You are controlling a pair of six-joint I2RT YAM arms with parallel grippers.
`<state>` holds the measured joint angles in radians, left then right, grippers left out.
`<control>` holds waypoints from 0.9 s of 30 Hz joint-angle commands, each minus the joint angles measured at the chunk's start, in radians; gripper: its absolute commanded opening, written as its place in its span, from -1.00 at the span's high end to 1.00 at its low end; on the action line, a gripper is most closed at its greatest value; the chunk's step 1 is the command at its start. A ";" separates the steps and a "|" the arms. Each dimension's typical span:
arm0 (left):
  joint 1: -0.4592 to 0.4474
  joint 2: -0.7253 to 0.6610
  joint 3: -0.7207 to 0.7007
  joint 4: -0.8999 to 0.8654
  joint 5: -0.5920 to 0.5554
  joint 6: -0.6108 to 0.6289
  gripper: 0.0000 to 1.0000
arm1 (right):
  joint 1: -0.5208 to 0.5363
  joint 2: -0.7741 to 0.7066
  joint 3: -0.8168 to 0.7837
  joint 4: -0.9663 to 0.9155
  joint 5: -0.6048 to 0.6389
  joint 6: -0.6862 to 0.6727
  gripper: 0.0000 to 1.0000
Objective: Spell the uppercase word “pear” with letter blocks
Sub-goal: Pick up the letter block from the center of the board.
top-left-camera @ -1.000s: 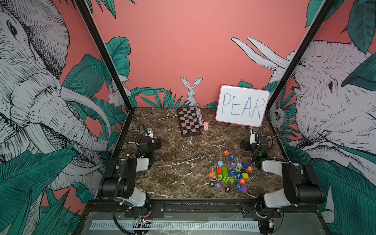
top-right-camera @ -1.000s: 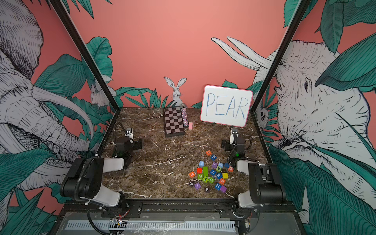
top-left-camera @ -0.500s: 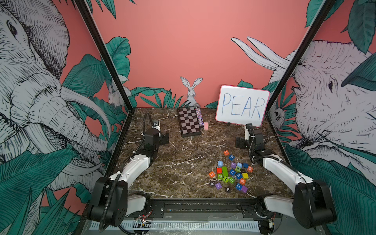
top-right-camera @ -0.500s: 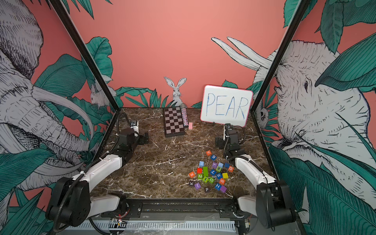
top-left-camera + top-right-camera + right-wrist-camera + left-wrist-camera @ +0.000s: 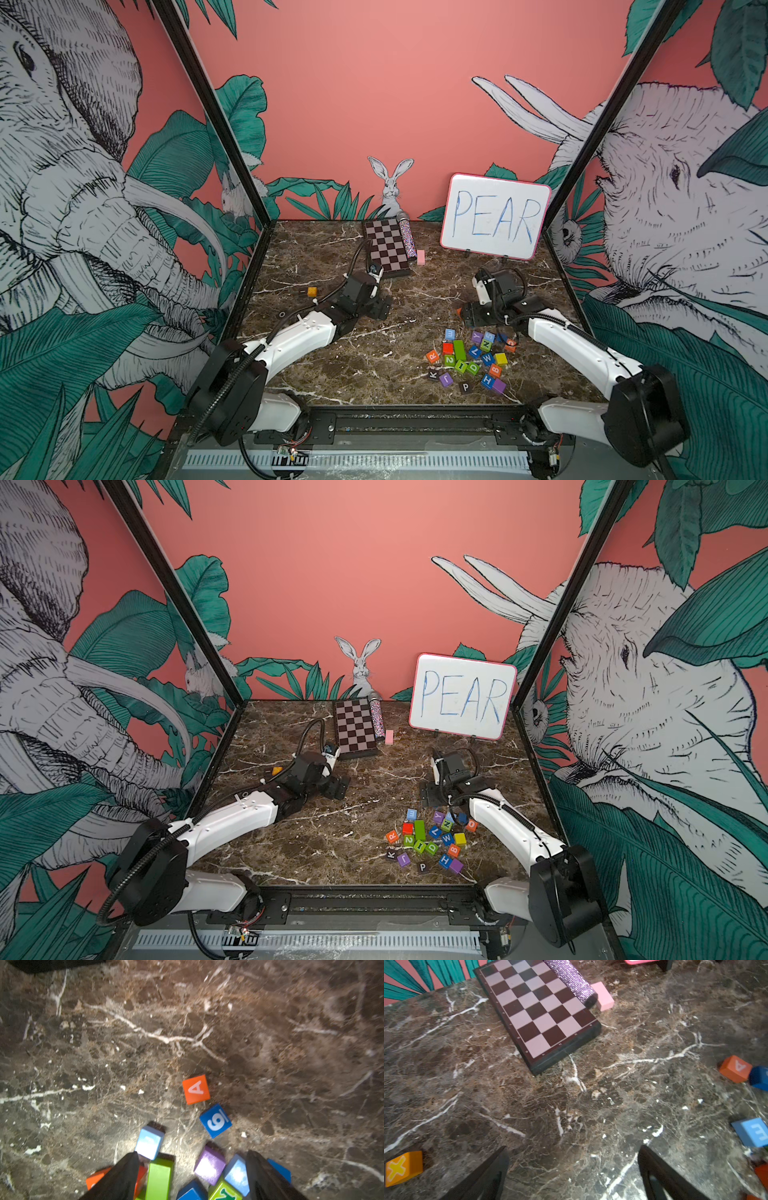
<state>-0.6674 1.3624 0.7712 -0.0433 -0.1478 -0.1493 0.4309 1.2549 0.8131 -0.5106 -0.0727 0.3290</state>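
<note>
Both top views are evenly bright, edges bowed; wrist views are dimmer and blurred, with glare whitening the light-blue block (image 5: 148, 1144).

Left arm (image 5: 291, 340) and right arm (image 5: 577, 347) stretched forward, low. Left gripper (image 5: 573, 1178): fingers (image 5: 488, 1176) wide apart, holding nothing. Right gripper (image 5: 192, 1178): fingers (image 5: 122, 1178) apart, pointing downward, gripping nothing.

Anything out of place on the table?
A few strays: an orange block with a yellow X and two dark blocks sit on the table's left side, well apart from the pile of blocks on the right. A glittery tube lies along the chessboard edge.
</note>
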 commanded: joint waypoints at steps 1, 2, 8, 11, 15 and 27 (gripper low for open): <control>-0.027 0.014 0.038 -0.027 0.056 -0.043 -0.92 | 0.040 0.003 0.016 -0.089 -0.043 0.052 -0.60; -0.027 0.025 0.047 -0.033 0.064 -0.052 -0.92 | 0.047 0.003 0.014 -0.096 -0.043 0.060 -0.56; -0.087 0.067 0.092 -0.043 0.083 -0.069 -0.90 | 0.065 -0.023 -0.003 -0.149 -0.066 0.154 -0.38; -0.094 0.081 0.094 -0.025 0.095 -0.073 -0.91 | 0.066 -0.028 0.004 -0.202 -0.037 0.181 -0.32; -0.095 0.106 0.113 -0.020 0.116 -0.060 -0.92 | 0.065 -0.011 0.015 -0.248 -0.009 0.208 -0.29; -0.097 0.149 0.134 -0.004 0.107 -0.041 -0.97 | 0.065 0.022 0.052 -0.296 0.003 0.196 -0.24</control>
<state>-0.7616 1.5051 0.8700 -0.0608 -0.0395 -0.1905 0.4908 1.2682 0.8371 -0.7750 -0.0822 0.5312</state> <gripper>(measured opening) 0.986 0.626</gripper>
